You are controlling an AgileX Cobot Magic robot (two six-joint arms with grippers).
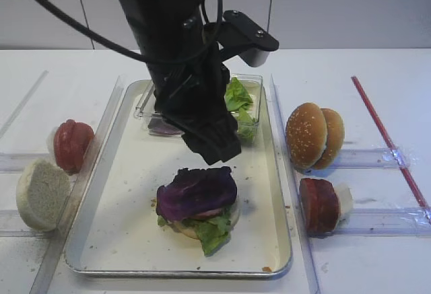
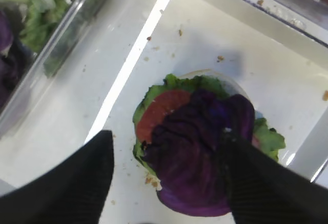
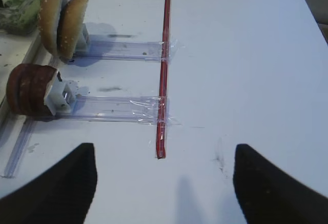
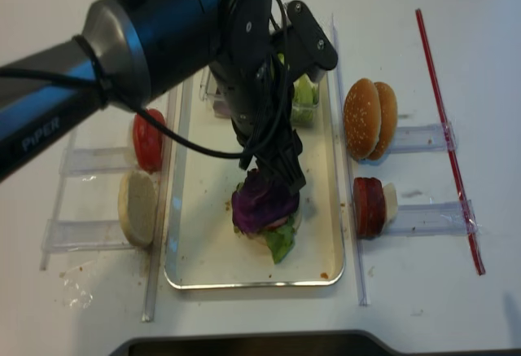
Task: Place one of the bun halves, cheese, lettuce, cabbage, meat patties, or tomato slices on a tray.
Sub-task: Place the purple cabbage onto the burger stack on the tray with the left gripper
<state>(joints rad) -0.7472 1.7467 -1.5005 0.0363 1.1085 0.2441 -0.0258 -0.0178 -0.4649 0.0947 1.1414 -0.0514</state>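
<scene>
The tray [image 1: 94, 193] holds a stack: a pale bun half at the bottom, green lettuce [image 1: 212, 230], a tomato slice [image 2: 161, 111] and the purple cabbage [image 1: 196, 192] draped on top. My left gripper [image 1: 212, 146] hangs just above the stack with its jaws open. In the left wrist view the cabbage [image 2: 200, 152] lies below and between the fingers, and the right finger [image 2: 266, 183] overlaps its edge. My right gripper [image 3: 165, 148] stands open over bare table, holding nothing. It does not show in the high views.
A clear box [image 1: 249, 82] with lettuce and a purple leaf sits at the tray's far end. Sesame bun halves [image 1: 313, 134] and meat patties [image 1: 320, 204] stand in right holders. Tomato slices [image 1: 73, 144] and a white bun half [image 1: 42, 193] stand left. A red strip [image 1: 387, 139] lies far right.
</scene>
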